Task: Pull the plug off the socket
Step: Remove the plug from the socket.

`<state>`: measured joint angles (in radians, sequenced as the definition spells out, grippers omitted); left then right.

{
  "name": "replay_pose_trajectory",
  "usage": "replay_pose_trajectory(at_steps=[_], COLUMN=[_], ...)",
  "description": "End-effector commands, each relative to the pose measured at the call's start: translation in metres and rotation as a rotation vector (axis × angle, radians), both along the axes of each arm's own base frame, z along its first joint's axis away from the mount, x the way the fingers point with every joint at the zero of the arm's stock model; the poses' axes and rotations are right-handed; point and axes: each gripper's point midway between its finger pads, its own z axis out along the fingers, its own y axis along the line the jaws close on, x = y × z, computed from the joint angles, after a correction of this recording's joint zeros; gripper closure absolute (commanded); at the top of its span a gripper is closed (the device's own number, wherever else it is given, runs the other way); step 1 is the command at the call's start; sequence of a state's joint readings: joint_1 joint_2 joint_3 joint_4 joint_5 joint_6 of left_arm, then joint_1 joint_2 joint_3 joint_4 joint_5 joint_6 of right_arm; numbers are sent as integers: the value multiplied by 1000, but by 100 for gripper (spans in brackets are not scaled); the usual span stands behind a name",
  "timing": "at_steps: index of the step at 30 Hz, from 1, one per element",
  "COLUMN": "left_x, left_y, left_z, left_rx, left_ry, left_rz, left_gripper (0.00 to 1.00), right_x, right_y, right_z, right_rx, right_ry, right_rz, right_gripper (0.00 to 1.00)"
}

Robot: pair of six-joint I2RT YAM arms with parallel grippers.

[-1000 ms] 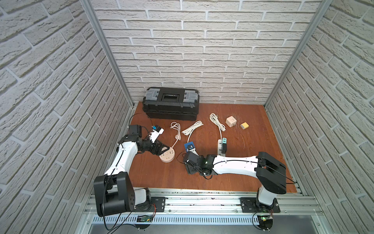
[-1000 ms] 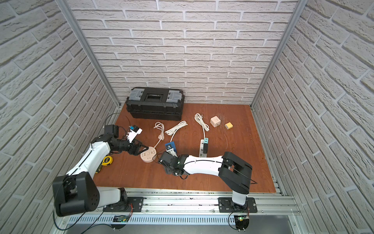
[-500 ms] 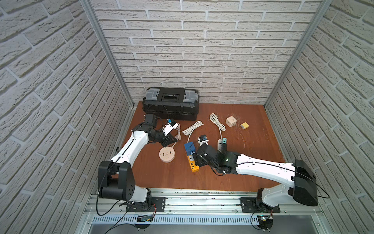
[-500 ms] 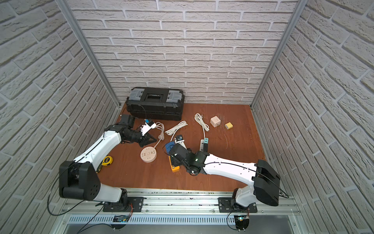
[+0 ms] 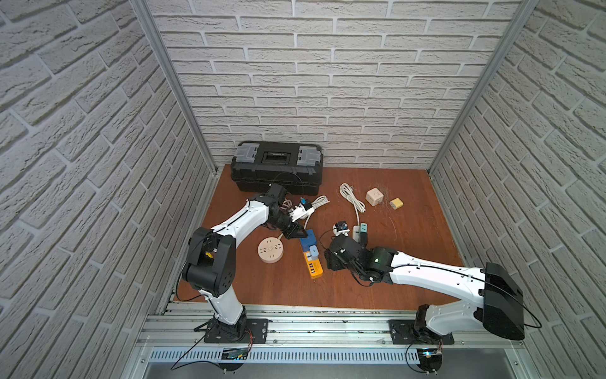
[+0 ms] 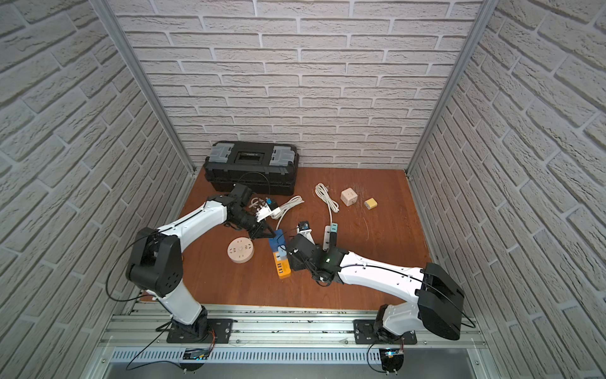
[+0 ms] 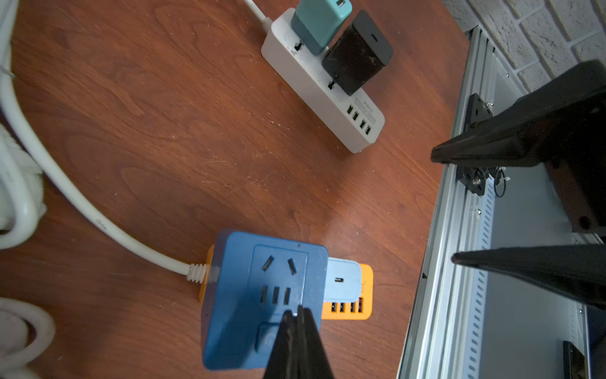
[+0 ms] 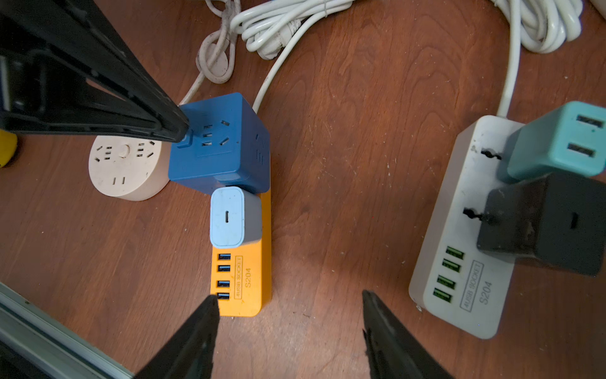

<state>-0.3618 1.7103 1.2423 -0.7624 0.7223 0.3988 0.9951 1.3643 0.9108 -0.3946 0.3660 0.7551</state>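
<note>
An orange power strip (image 8: 249,279) lies mid-table, also seen in both top views (image 5: 313,265) (image 6: 282,267). A blue cube adapter (image 8: 219,147) and a light-blue charger plug (image 8: 234,216) sit plugged into it side by side. My left gripper (image 7: 296,313) is shut, holding nothing, with its tips resting on the cube's top face (image 7: 262,295) near the round button. My right gripper (image 8: 288,295) is open at the strip's USB end. One of its fingertips (image 8: 211,300) is at the strip's corner; the gap holds only bare wood.
A white power strip (image 8: 459,246) with a teal charger (image 8: 557,141) and a black charger (image 8: 541,223) lies beside my right gripper. A round beige socket (image 5: 270,250) sits by the cube. White cables (image 5: 352,197), a black toolbox (image 5: 277,165) and a beige cube (image 5: 374,197) lie behind.
My left gripper has shut and swung from the round socket onto the blue cube. My right arm has drawn back to the right, uncovering the orange strip, and its jaws have narrowed slightly.
</note>
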Motion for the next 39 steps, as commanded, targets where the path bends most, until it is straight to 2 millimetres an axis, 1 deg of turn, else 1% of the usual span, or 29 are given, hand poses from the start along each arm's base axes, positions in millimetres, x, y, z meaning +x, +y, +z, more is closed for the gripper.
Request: replay_pose_trajectory(at_steps=[1, 3, 8, 13, 19, 24, 30, 34, 39], left_x=[6, 6, 5, 4, 3, 1, -4, -7, -9], left_y=[-2, -1, 2, 7, 12, 16, 19, 20, 21], left_z=[0, -5, -19, -26, -38, -47, -55, -57, -58], left_rx=[10, 27, 62, 93, 136, 164, 181, 182, 186], left_ry=[-3, 1, 31, 28, 56, 70, 94, 101, 107], left_rz=[8, 6, 11, 22, 39, 44, 44, 43, 44], left_gripper=[100, 100, 100, 100, 100, 100, 100, 100, 100], right_x=[1, 0, 1, 6, 12, 15, 18, 21, 25], right_y=[-4, -2, 10, 21, 44, 58, 65, 68, 75], right_z=[5, 4, 3, 3, 0, -1, -13, -23, -31], right_rx=[33, 31, 23, -2, -53, -68, -97, -117, -132], right_ry=[-19, -18, -14, -21, -34, -47, -31, -20, -11], right_rz=[-19, -2, 60, 101, 191, 235, 255, 254, 261], right_gripper=[31, 31, 33, 34, 36, 38, 40, 41, 43])
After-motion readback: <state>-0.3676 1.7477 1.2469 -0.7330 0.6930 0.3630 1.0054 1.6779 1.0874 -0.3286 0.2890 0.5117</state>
